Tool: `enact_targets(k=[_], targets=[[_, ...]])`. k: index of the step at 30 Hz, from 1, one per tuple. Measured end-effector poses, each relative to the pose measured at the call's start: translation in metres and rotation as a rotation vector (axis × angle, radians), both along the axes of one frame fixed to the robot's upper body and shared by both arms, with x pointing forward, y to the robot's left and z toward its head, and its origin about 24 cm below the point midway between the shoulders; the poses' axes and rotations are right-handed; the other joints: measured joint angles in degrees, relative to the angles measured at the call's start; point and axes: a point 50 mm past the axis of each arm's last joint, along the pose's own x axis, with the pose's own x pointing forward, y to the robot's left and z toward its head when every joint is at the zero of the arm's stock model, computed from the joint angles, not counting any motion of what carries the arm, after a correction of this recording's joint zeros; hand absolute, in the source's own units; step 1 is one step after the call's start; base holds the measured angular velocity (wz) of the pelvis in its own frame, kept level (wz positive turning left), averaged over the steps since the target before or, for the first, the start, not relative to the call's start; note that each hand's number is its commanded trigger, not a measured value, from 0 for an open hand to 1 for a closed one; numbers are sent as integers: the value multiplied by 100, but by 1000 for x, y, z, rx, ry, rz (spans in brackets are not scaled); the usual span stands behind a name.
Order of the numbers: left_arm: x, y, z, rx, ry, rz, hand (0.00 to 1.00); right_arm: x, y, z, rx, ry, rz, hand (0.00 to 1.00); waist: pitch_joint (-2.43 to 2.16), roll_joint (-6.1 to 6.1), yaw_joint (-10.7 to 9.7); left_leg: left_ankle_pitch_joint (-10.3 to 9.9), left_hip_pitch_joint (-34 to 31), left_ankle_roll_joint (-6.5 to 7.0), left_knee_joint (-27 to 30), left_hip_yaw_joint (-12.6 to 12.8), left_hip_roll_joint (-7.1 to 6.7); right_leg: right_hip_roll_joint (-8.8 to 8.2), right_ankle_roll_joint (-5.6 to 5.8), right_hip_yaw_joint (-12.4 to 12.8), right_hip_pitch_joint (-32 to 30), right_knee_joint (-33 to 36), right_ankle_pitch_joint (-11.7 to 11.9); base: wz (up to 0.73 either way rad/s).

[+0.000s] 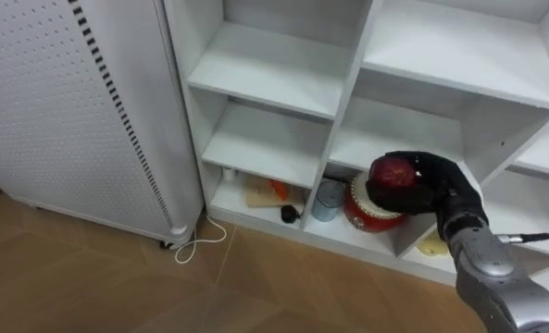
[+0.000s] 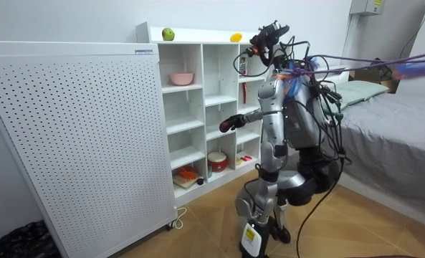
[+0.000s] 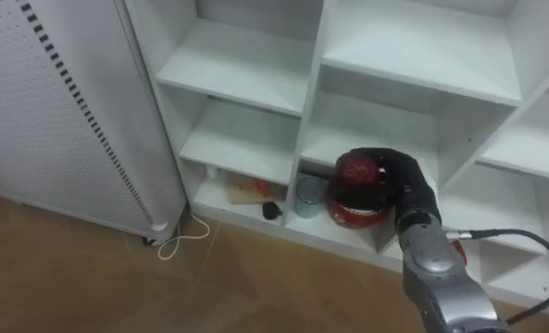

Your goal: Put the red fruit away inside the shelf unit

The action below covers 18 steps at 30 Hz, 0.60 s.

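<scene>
Right hand [image 1: 443, 188]: dark fingers are curled round a red apple [image 1: 392, 173], grasping it from the right side and from behind.
Red apple: held in the air in front of the white closet [image 1: 276, 72], before its lower middle compartments and not resting on any shelf.
Just behind the apple: a round red drum [image 1: 370, 215] stands in the bottom middle compartment, partly covered by the hand and the fruit.
Beside the drum: a grey can [image 1: 327, 201] stands upright at its left, by the divider.
Bottom left compartment: a pale board [image 1: 261, 193] lies flat with something orange on it, and a small dark item [image 1: 291, 214] sits near the front edge.
Bottom right compartment: a yellowish item [image 1: 430, 245] shows below the wrist; what it is I cannot tell.
Closet top, room view: a green fruit [image 2: 168, 34] and a yellow fruit [image 2: 235, 37] lie well apart.
Upper left shelf, room view: a pink bowl [image 2: 181, 78].
Left of the closet: a white perforated panel [image 1: 61, 111] stands upright, with a white cord [image 1: 200, 243] looped on the wooden floor [image 1: 117, 287] at its foot.
Robot: stands facing the closet, with a bed [image 2: 391, 136] behind it.
</scene>
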Motion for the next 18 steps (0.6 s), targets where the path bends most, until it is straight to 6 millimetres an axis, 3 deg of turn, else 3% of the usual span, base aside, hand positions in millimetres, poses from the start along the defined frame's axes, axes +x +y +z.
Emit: enact_targets(k=[9, 12, 18], targets=[[4, 1, 2, -16, 9, -8, 0, 1, -14, 0, 4, 15, -129, 100, 14, -71, -4, -78, -227, 43, 149, -2, -25, -18, 13, 14, -216, 109, -41, -1], [5, 9, 5, 6, 5, -5, 0, 4, -15, 10, 4, -9, -180, 100, 48, -181, -66, -76, -363, 45, 150, -14, -28, -69, -37, -55, -323, 117, -65, 3], [4, 15, 7, 23, 8, 0, 0, 10, -15, 29, 24, -57, -253, 100, 46, -249, -149, -89, -426, 53, 159, -67, -38, -106, -13, -112, -336, 116, -127, 6]])
